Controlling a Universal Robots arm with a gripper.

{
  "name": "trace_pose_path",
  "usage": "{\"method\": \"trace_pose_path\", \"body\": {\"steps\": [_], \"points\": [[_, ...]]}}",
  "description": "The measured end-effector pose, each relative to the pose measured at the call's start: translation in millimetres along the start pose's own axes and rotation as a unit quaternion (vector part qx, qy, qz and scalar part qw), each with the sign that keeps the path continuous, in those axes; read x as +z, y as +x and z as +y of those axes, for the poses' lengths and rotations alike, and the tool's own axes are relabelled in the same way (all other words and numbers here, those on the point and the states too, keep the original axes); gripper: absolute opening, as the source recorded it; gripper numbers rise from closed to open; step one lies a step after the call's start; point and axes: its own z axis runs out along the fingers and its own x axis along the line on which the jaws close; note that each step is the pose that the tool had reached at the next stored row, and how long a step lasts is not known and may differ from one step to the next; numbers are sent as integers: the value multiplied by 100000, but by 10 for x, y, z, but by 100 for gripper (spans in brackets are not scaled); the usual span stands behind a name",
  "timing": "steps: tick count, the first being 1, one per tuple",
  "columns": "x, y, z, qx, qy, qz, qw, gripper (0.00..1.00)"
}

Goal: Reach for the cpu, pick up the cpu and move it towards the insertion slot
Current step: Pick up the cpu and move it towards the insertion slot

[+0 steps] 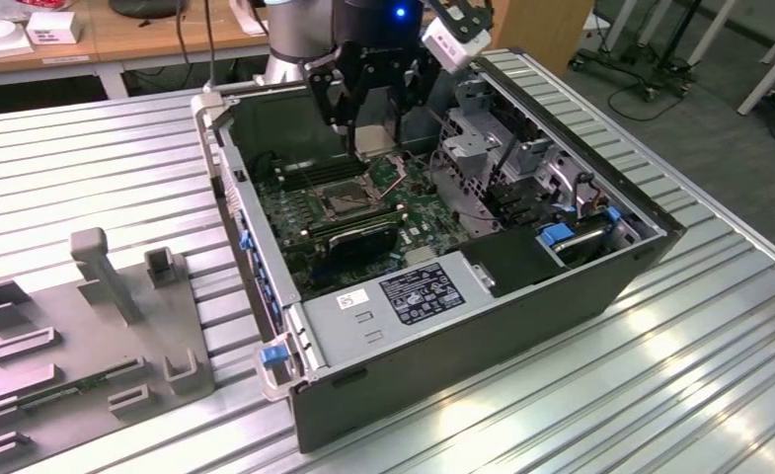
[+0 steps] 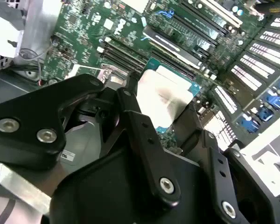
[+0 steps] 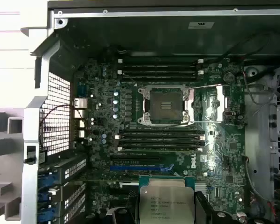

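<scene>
Wrist views close (exterior farther), sharing motherboard [image 3: 168, 140].

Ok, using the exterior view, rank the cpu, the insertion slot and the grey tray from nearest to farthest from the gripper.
1. The cpu: held in the gripper, above the motherboard.
2. The insertion slot: on the board inside the case, just below the gripper in the picture.
3. The grey tray: outside the case, on the table at the exterior view's left.

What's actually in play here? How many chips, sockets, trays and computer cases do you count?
Silvery square cpu chip, held in the black gripper with its fingers closed on it: 1
Metal-framed square insertion slot, vacant: 1
Grey plastic tray: 1
Open black computer case: 1
Total: 4
</scene>
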Motion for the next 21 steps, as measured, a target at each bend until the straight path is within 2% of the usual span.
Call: {"method": "trace_pose_path", "body": {"steps": [1,14,16,21], "points": [[5,-88,0,-7,2,1,100000,55],[21,-369,2,-8,0,0,100000,55],[26,-470,2,-5,0,3,100000,55],[32,-572,3,-2,5,1,100000,55]]}}
